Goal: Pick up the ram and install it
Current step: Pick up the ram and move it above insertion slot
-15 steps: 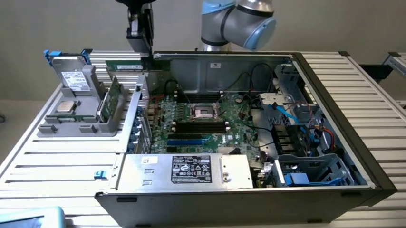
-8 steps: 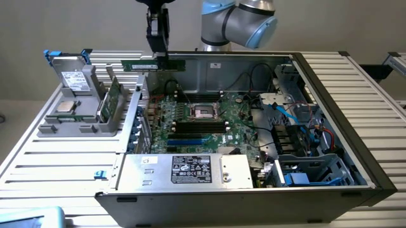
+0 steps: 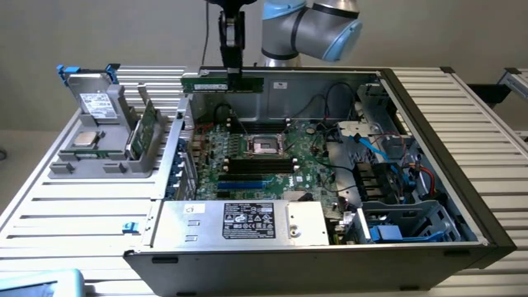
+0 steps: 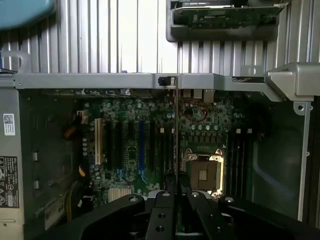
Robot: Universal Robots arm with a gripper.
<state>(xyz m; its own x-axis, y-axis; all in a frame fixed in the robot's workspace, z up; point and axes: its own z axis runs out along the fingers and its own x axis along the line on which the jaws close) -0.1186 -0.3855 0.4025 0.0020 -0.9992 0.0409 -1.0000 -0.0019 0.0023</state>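
The black fingers [image 3: 234, 59] are clenched on the long, narrow green circuit-board ram [image 3: 206, 83], held level above the open grey metal computer case [image 3: 429, 124]. Pickup is complete. Seating in the motherboard's black slots [image 3: 261, 164] is not yet done.

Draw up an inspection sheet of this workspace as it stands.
Surface: slatted metal table carrying an open computer case.
Job's things: ram held level above the case's far wall; black memory slots look empty.
Clutter: grey holder with a silver processor chip, a boxy drive and a second green board.
Grippers: gripper shut on the ram.
Cables: blue lead and red lead inside the case.
Surroundings: plain wall; blue object at the table's near corner.
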